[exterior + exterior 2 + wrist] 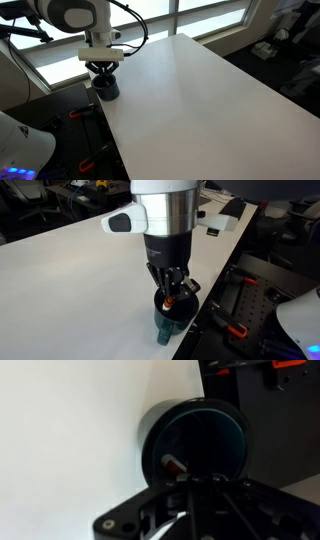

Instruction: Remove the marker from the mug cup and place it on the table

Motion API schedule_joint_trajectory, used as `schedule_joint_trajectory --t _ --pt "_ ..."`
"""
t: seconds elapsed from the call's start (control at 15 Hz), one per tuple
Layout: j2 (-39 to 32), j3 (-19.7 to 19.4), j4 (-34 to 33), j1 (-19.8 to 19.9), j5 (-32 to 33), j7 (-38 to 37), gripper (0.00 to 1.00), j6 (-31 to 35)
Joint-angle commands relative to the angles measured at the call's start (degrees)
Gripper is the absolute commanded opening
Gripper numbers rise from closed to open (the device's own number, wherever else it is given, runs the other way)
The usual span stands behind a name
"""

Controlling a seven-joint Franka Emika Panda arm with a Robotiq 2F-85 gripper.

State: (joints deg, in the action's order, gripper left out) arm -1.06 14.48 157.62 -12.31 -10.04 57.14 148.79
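Claw (171, 295) shut, reddish marker (172, 462) (inside dark mug (150, 432))

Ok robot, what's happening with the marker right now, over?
Gripper shut at the mug cup mouth. Marker inside, tip showing; grip unclear. Nothing seen in the way.

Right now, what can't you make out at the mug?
Wrist view: the marker shows only its tip; the mug hides the rest, its inside too dark.
Both exterior views: the fingers are too small to tell whether they grip the marker; wrist view blurs them.
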Motion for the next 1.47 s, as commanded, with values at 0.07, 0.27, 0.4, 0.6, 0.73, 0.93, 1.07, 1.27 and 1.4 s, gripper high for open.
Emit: schedule_joint_trajectory --t 0.07,0.27,0.4,0.6,0.73,0.93,1.07,1.27,1.4 --pt "3.91 -0.12 -0.73 -0.6 -0.82 0.35 0.0 -2.57" --pt "5.59 -0.74 -1.0 -0.75 -0.1 -0.02 0.0 -2.73" --pt "6.19 -1.13 -1.19 -0.86 0.41 -0.41 0.0 -2.8" --pt "7.02 -1.74 -1.33 -1.13 0.06 -0.17 0.0 -3.7" --pt "7.92 -1.99 -1.54 -1.18 0.37 -0.84 0.0 -6.31" --pt "9.4 -2.51 -2.52 -1.27 -0.16 -0.91 0.0 -13.99" --pt "10.26 -2.98 -2.76 -1.29 -0.21 -0.31 0.25 -16.78" --pt "8.36 -3.21 -2.6 -1.25 0.24 -0.42 0.15 -14.05" --pt "8.06 -3.2 -2.6 -1.21 0.23 -0.39 0.27 -14.02"
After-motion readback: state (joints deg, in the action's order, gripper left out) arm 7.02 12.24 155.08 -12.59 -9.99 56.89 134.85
